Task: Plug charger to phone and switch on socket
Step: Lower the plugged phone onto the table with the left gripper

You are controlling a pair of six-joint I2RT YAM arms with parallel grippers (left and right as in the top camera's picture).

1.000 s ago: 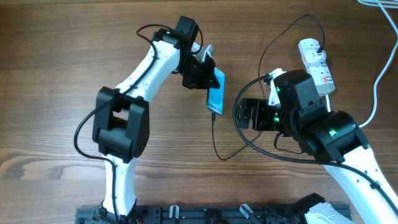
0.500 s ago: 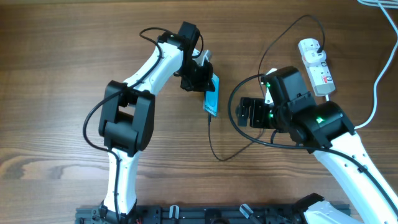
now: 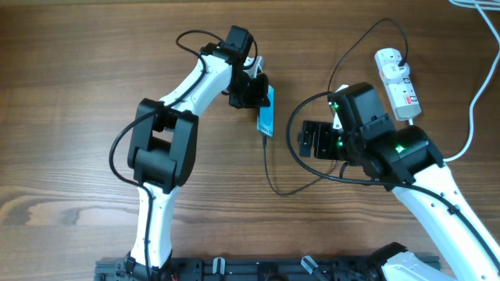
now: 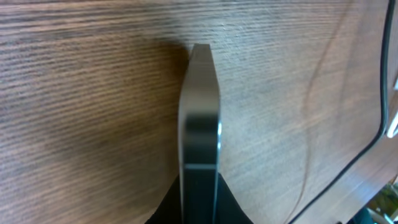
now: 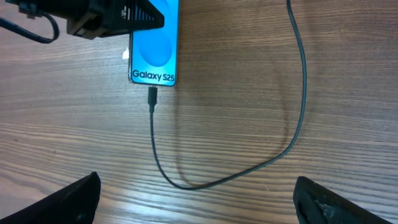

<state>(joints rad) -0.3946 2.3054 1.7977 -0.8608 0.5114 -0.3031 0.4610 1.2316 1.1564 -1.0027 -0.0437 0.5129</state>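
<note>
Your left gripper (image 3: 251, 92) clamps the phone (image 3: 266, 117) over the table (image 3: 78, 62) (charger (image 5: 152, 98) tip meets its bottom edge). Your right gripper (image 3: 303, 141) stands wide open, empty, between phone and socket (image 3: 397, 82).

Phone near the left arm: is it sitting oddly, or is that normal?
Slightly odd: the phone is not lying flat. The left gripper is shut on its top end and holds it tipped up on a long edge, so it looks narrow from overhead. The charger meets its bottom edge normally.

Cyan phone (image 5: 154, 50), black charger (image 5: 152, 102), white socket (image 3: 397, 82)
</note>
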